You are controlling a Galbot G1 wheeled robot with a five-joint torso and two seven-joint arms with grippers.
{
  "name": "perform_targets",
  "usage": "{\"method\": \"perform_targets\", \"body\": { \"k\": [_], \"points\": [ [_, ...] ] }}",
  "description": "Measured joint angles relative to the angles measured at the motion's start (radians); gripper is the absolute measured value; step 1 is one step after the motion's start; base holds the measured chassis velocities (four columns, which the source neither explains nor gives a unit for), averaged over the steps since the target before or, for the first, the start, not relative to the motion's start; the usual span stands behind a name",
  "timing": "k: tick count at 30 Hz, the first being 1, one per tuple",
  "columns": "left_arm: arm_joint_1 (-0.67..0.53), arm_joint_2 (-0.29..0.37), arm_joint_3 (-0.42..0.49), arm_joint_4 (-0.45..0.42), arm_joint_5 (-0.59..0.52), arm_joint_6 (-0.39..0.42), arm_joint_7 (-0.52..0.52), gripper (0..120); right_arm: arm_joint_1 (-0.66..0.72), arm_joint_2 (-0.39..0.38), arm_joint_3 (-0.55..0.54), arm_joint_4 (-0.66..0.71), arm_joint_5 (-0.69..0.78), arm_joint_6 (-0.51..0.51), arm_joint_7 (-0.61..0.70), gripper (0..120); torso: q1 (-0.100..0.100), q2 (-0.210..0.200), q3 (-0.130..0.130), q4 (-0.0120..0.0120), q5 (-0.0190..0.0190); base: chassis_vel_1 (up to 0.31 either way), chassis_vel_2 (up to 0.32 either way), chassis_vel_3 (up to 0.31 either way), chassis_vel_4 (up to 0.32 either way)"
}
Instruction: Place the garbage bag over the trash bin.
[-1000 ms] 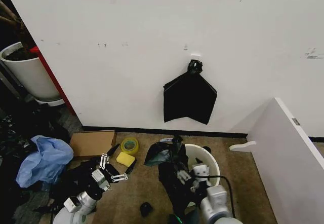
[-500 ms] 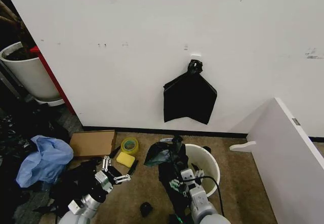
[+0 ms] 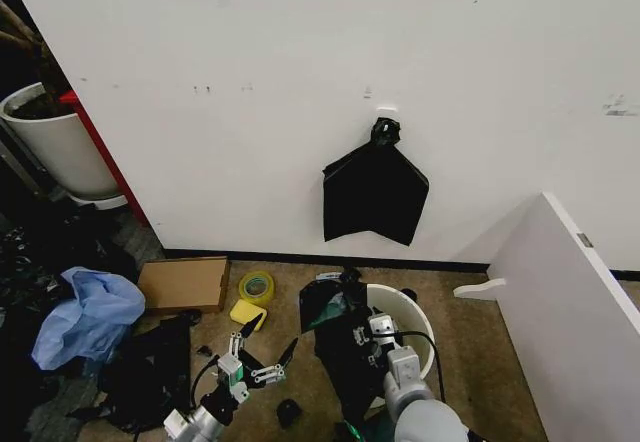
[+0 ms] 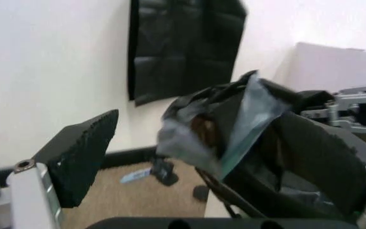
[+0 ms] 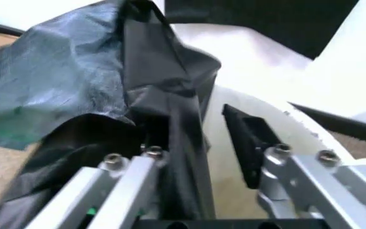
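Task barely begun: the garbage bag (image 3: pixel 340 347) is bunched against the near-left rim of the trash bin (image 3: pixel 418 330), draped down its outer wall, mouth not spread over the opening.

Right gripper (image 3: pixel 368 334) sits at that rim, jaws parted around a bag fold (not visibly pinching).

Left gripper (image 3: pixel 262 352) hovers spread wide, just beside the bag.

The bag, a tape roll and a yellow sponge lie left of the bin; a white panel (image 3: pixel 570 302) crowds its right.

Brown carpet floor (image 3: pixel 480 362) under trash bin (image 3: pixel 415 324), tape roll (image 3: pixel 256 287), cardboard (image 3: pixel 183 282).
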Motion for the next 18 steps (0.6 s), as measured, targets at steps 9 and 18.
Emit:
{"method": "perform_targets", "body": {
  "k": [9, 18],
  "points": [
    [-0.031, 0.019, 0.022, -0.047, -0.028, 0.1, -0.124, 100, -0.011, 0.0, 0.033, -0.021, -0.025, 0.016, -0.021, 0, 0.0, 0.0, 0.0, 0.0, -0.0002, 0.0, 0.0, 0.0, 0.0],
    [-0.004, 0.072, 0.034, -0.16, -0.106, 0.218, -0.247, 100, 0.005, 0.013, 0.043, -0.025, -0.027, 0.016, -0.021, 0, 0.0, 0.0, 0.0, 0.0001, -0.0002, 0.0, 0.0, 0.0, 0.0]
  ]
}}
